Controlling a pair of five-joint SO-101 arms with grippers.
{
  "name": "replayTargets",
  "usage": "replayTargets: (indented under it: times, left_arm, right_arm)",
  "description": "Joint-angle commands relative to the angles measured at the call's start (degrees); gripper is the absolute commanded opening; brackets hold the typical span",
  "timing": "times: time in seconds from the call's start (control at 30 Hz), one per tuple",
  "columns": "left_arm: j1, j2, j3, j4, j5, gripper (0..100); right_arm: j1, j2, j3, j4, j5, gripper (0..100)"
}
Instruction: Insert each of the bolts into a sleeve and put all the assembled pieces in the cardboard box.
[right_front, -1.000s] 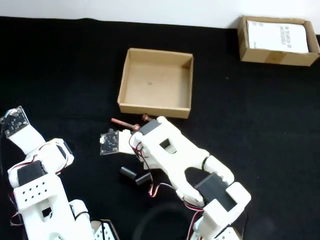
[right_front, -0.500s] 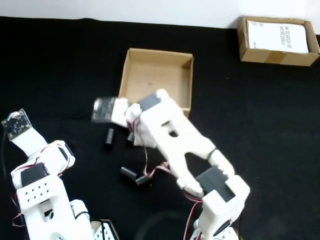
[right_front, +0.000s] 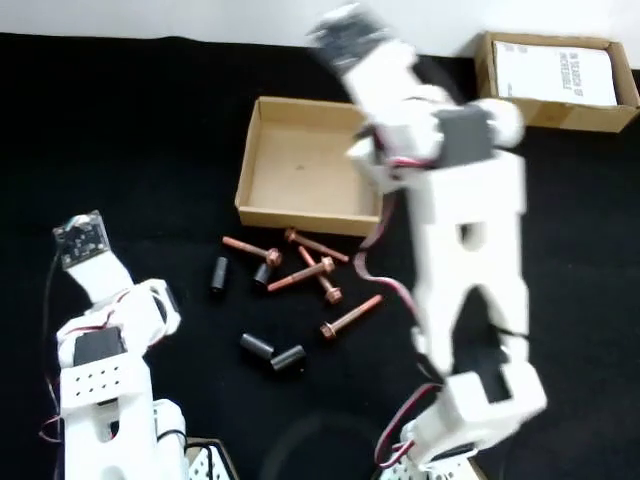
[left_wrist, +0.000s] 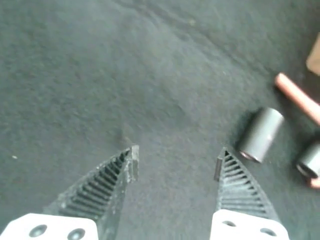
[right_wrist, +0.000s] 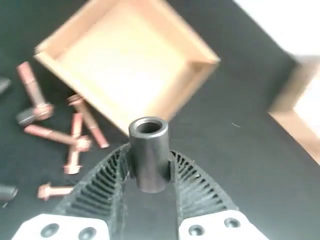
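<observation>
5 copper bolts (right_front: 300, 273) lie loose on the black tabletop (right_front: 150, 130), in a scatter just in front of the cardboard box (right_front: 300, 170); 2 cross each other, 1 lies apart twd the right arm's base. 5 black sleeves in all: 4 on the tabletop, i.e. 1 alone (right_front: 218, 275), 1 touching a bolt head (right_front: 262, 276), and a pair side by side nearer the arms (right_front: 256, 347). The 5th is the held sleeve (right_wrist: 148, 137), pinched betw. the ribbed fingers of the right tool (right_wrist: 149, 152), bore end out past the tips, up in the air w/ box and bolts below it. Cardboard box has nothing in it.

Left tool (left_wrist: 177, 152) spread wide, low over bare cloth; the lone sleeve sits just beside one fingertip, not touching.

A second box (right_front: 500, 95) w/ a white sheet (right_front: 555, 72) stands at the far right corner. Right arm (right_front: 470, 230) is reared up and covers the cardboard box's far right corner.

Vs 0.5 s ago: right arm was low over the bolt pile at the box front, now lifted and swung twd the far right, so all bolts are uncovered. Left arm shifted a bit twd the pile.
</observation>
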Motion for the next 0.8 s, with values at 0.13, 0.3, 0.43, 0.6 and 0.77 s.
replayTargets:
  times: [0.13, 0.3, 0.43, 0.6, 0.77]
  left_arm:
    - [8.66, 0.48, -21.93, 20.13, -0.18, 25]
    - [18.42, 0.57, -38.64, 33.49, -2.81, 25]
    - [31.43, 1.19, -43.12, 39.03, -1.93, 25]
    - [42.24, 13.67, -43.74, 39.21, 1.23, 25]
    - [50.59, 33.8, -52.26, 42.02, 1.41, 25]
  right_arm:
    - [10.07, -29.85, 25.98, 0.57, -3.87, 0.6]
    - [19.21, -49.45, 50.42, -5.32, -3.69, 0.6]
    - [31.96, -62.99, 68.97, -15.52, -3.69, 0.6]
    - [46.46, -75.3, 87.43, -26.95, -3.52, 0.6]
    - [54.99, -81.98, 100.97, -34.33, -0.44, 0.6]
